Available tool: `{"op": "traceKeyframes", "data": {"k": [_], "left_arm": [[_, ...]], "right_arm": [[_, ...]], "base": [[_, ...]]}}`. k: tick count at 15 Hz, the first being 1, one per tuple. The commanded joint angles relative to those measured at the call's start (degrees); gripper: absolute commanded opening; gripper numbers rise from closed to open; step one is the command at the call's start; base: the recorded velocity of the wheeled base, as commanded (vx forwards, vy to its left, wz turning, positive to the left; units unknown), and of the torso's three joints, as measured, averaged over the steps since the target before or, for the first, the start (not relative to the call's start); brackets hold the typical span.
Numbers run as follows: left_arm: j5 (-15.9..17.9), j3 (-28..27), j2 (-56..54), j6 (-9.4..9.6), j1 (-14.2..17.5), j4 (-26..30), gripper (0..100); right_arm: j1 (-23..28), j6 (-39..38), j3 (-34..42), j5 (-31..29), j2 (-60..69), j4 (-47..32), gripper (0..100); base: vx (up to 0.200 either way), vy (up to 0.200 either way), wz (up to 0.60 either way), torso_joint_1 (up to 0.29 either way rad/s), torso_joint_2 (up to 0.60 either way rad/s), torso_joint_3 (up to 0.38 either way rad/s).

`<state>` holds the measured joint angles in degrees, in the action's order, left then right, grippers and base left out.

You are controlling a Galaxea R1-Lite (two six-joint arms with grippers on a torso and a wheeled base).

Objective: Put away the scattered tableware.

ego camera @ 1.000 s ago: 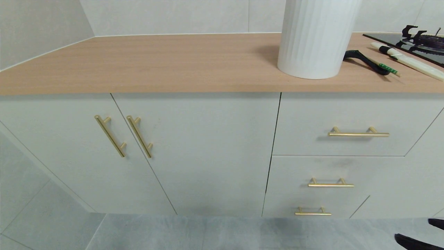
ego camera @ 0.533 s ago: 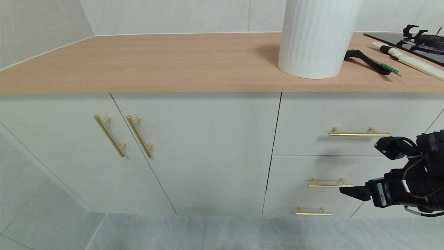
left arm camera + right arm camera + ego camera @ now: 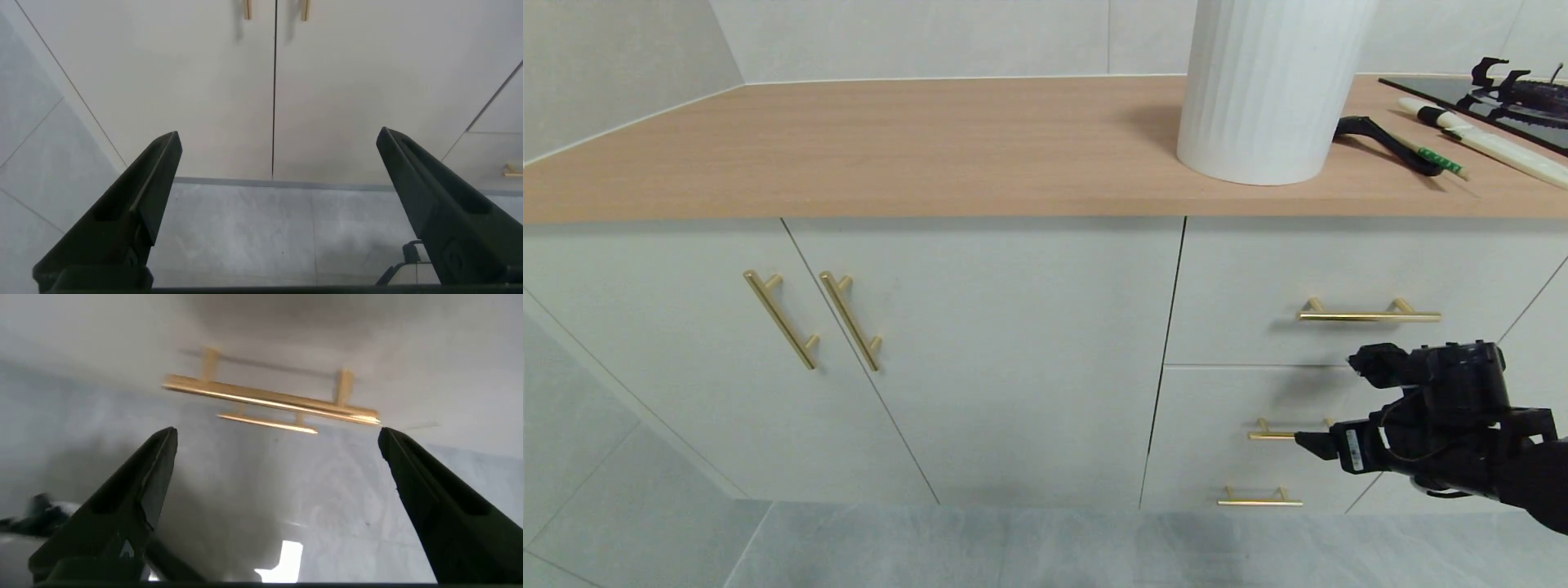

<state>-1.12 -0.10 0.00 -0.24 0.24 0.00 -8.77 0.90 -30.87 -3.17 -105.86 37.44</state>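
- The wooden bench (image 3: 890,147) runs the full width above the pale cabinet front. Its left stretch is bare board, and a black stove (image 3: 1523,98) sits at its far right.
- Under it are two cabinet doors (image 3: 980,351) on the left and a stack of drawers (image 3: 1339,286) on the right, all shut, each with a brass bar handle.
- A tall white ribbed container (image 3: 1270,90) stands upright on the bench toward the right. It looks like the holder for the pieces; if it is ceramic, a knock could tip or chip it.
- The right pincer (image 3: 1339,404) hangs in front of the drawers, level with the middle drawer's handle (image 3: 270,396). Its jaws are spread wide with nothing between them.
- The left pincer (image 3: 278,212) is low before the cabinet doors, near the floor — also gaping wide and empty.
- The scattered tableware lies flat on the bench between the container and the stove: a black-handled utensil (image 3: 1388,143) right beside the container, a thin stick with a green band (image 3: 1439,161) across it, and a long cream-handled piece (image 3: 1490,145) further right.
- These look light, stiff and slim. Lying flat, they leave little for a jaw to get under, and smooth handles may slip — so a grip across mid-handle, closing from both sides, seems safest. Which piece has a blade I cannot tell.
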Motion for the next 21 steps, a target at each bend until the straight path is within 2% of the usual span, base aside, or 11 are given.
{"op": "traceKeyframes", "data": {"k": [1,5,8,21], "left_arm": [[-0.02,0.01,0.09,-0.02,0.02,0.00,100],[-0.02,0.01,0.09,-0.02,0.02,0.00,100],[-0.02,0.01,0.09,-0.02,0.02,0.00,100],[-0.02,0.01,0.09,-0.02,0.02,0.00,100]], "right_arm": [[0.06,-0.02,0.54,-0.70,-3.30,0.97,100],[-0.02,-3.19,0.19,-3.51,-7.16,8.44,100],[-0.02,-4.15,-0.33,-8.17,-11.73,15.65,100],[-0.02,-6.70,-2.27,-10.63,-15.87,16.88,100]], "base": [[0.000,0.000,0.00,0.000,0.00,0.000],[0.000,0.000,0.00,0.000,0.00,0.000],[0.000,0.000,0.00,0.000,0.00,0.000],[0.000,0.000,0.00,0.000,0.00,0.000]]}}
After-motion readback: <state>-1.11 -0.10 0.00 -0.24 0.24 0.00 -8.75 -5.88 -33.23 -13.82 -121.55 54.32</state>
